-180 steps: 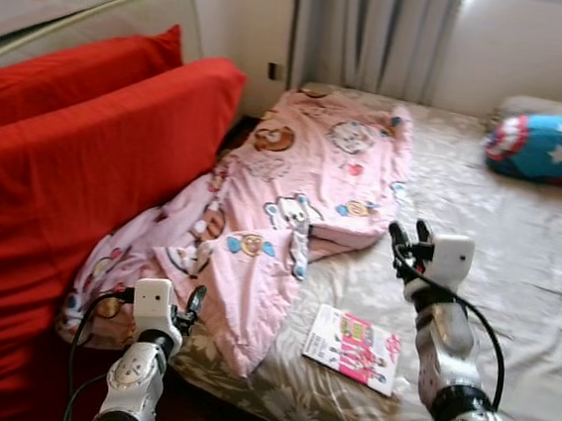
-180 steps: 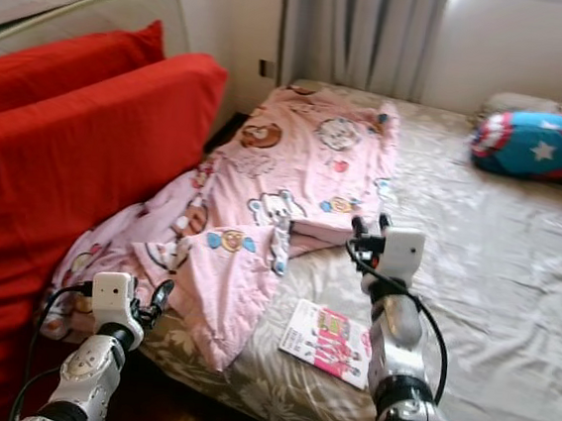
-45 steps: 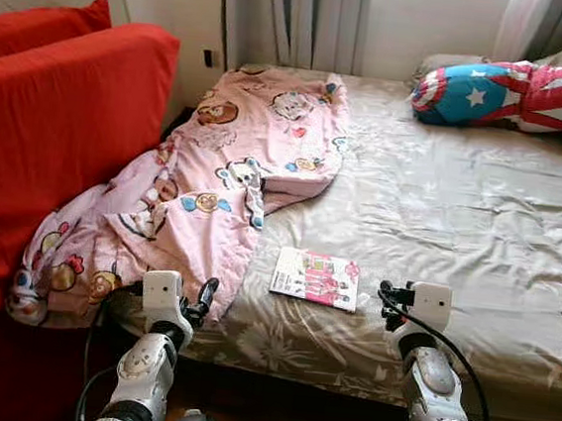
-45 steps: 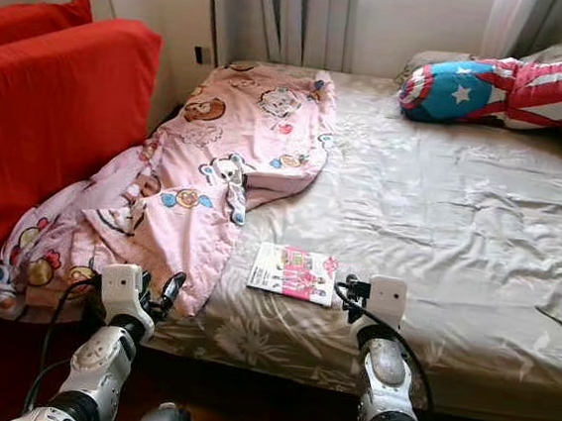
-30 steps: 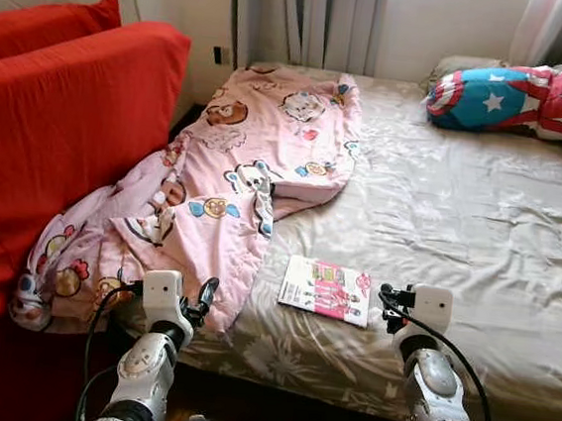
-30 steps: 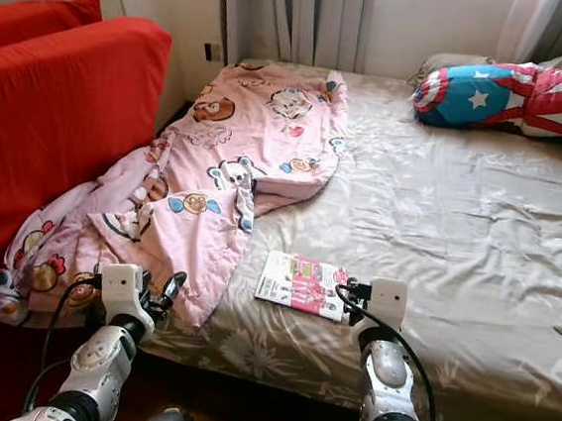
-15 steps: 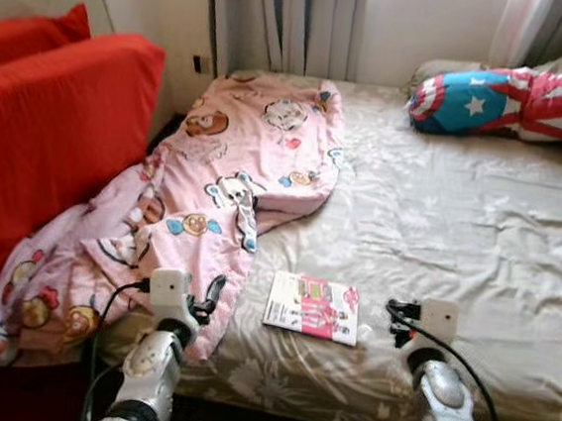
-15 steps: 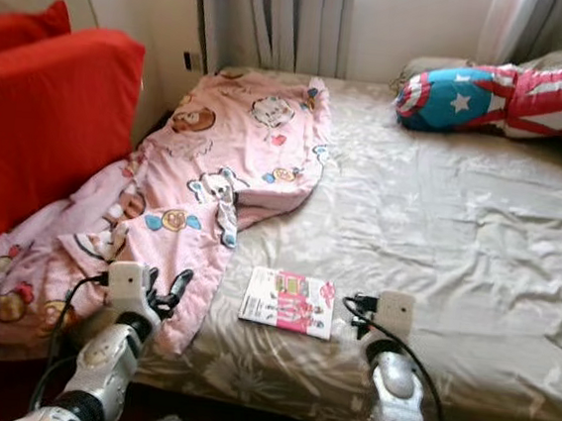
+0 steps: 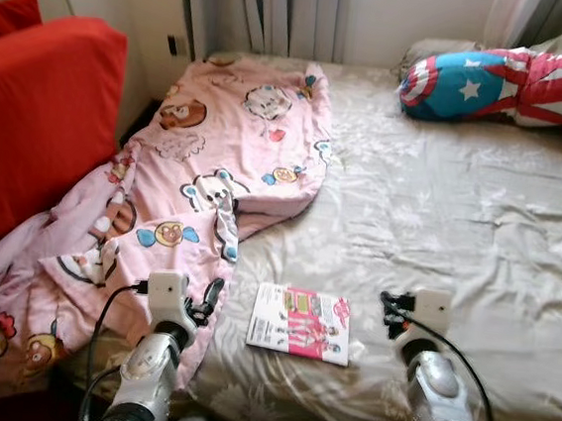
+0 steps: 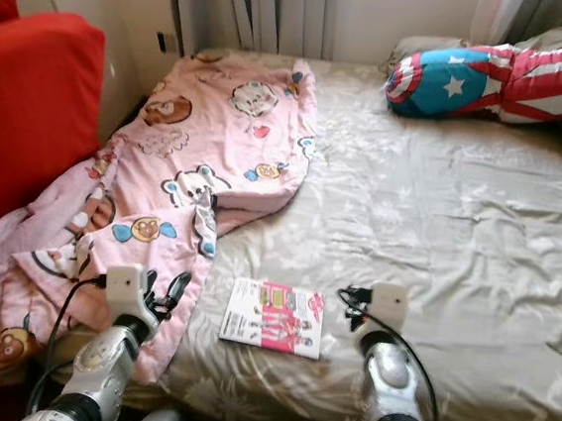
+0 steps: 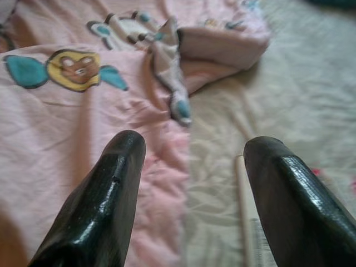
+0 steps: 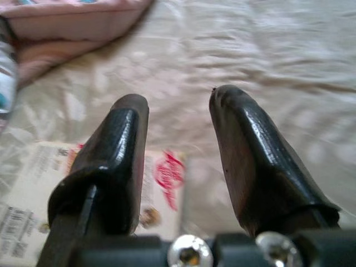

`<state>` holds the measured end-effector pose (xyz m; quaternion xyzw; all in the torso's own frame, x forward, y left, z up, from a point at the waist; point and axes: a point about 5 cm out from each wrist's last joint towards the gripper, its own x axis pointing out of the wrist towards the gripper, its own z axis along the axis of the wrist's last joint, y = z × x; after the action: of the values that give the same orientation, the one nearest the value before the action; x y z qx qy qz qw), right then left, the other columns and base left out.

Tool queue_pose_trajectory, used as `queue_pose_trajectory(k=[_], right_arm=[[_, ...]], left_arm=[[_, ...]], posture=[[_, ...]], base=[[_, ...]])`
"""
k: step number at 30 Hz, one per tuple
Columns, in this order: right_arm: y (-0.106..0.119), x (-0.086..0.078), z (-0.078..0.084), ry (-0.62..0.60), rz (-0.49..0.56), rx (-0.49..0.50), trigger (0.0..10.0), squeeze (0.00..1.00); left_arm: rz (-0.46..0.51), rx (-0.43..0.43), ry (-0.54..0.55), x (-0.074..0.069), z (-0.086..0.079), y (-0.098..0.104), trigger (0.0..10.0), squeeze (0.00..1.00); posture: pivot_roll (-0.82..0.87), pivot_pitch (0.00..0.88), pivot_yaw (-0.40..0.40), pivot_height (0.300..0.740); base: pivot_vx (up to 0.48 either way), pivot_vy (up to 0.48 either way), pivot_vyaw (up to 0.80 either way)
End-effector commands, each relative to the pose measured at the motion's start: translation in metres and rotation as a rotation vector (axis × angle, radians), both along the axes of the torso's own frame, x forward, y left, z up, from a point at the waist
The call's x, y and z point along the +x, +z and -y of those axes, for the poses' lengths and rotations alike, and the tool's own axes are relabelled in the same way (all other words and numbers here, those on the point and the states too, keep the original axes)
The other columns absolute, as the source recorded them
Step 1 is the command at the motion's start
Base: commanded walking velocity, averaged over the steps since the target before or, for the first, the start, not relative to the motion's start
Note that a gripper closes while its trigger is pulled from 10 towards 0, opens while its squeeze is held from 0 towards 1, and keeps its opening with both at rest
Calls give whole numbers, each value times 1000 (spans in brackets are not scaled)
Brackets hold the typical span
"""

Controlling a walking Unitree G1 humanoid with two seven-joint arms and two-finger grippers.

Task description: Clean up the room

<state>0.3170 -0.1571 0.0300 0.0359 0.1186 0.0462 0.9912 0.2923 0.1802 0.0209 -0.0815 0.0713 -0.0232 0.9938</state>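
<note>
A pink cartoon-print blanket [image 9: 206, 164] lies crumpled over the left side of the bed and hangs off its near left corner. A pink and white magazine [image 9: 300, 323] lies flat on the beige sheet [image 9: 459, 218] near the front edge. My left gripper [image 9: 208, 298] hovers open over the blanket's lower edge, just left of the magazine; in the left wrist view its fingers [image 11: 100, 200] stand wide apart with nothing between. My right gripper [image 9: 392, 303] is open just right of the magazine, and the magazine's corner [image 12: 161, 178] shows beneath its fingers [image 12: 111, 156].
A star-and-stripes pillow [image 9: 473, 80] lies at the bed's far right. A big red cushion [image 9: 30, 127] stands along the left side, against the blanket. Grey curtains [image 9: 270, 10] hang behind the bed. The right half of the sheet is bare and wrinkled.
The whole picture has shifted: the camera has come closer to the bed and turned right, so the red cushion sits further left. Both arms have moved lower, fingers still apart.
</note>
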Motion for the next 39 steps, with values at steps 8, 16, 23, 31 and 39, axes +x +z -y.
queue_pose_trajectory(k=[8, 16, 23, 31, 39], right_arm=[[8, 5, 1, 2, 36, 9, 10000, 0], [-14, -15, -6, -8, -25, 22, 10000, 0], [-27, -30, -7, 12, -50, 19, 10000, 0], [-29, -23, -8, -10, -140, 123, 10000, 0], [-22, -9, -11, -57, -217, 199, 10000, 1000]], left_arm=[[10, -10, -18, -9, 7, -5, 10000, 0], [27, -26, 10, -27, 9, -11, 10000, 0], [59, -22, 10, -32, 10, -7, 10000, 0], [104, -18, 21, -27, 7, 6, 10000, 0], [105, 3, 19, -38, 1, 9, 10000, 0]], posture=[[-101, 183, 39, 638], [-62, 215, 13, 628], [-43, 267, -2, 613], [-17, 292, 0, 613], [35, 319, 24, 613]], base=[[0, 0, 0], [0, 0, 0], [0, 0, 0], [0, 0, 0], [0, 0, 0]])
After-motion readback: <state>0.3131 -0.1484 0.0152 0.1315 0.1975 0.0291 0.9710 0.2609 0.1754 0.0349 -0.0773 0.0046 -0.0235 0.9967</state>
